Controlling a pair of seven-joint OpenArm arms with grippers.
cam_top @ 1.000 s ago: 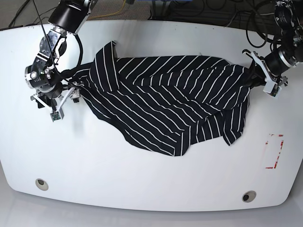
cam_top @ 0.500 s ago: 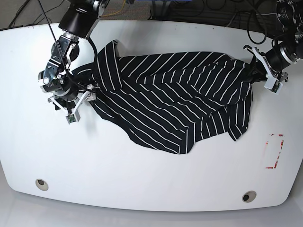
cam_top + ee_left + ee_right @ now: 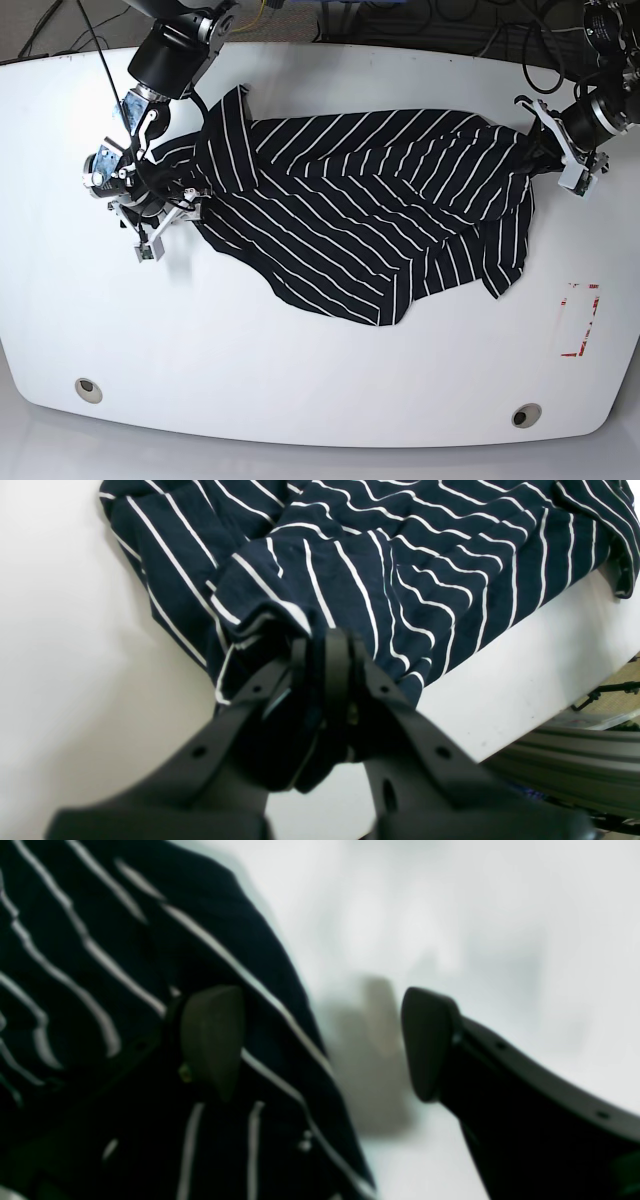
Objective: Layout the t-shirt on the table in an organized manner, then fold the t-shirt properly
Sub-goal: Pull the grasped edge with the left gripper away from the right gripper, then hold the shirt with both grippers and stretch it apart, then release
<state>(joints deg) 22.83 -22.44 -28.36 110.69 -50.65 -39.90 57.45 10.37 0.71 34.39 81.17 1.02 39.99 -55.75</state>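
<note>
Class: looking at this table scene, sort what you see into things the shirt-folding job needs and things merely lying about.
Part of the job: t-shirt; table; left gripper; right gripper.

Just lying about: red-marked rectangle; two grommets; cables behind the table.

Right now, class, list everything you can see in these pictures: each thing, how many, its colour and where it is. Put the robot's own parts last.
t-shirt: one, black with thin white stripes, spread crumpled across the middle of the table.
table: one, white, fills the base view.
grommets: two, grey, near the table's front edge, one at each end.
red rectangle: one, marked on the table at the base view's right.
cables: several, dark, behind the table's far edge.
left tool: one, black, at the base view's right, shut on the t-shirt's edge.
right tool: one, black, at the base view's left, open, one finger over the t-shirt's edge.
</note>
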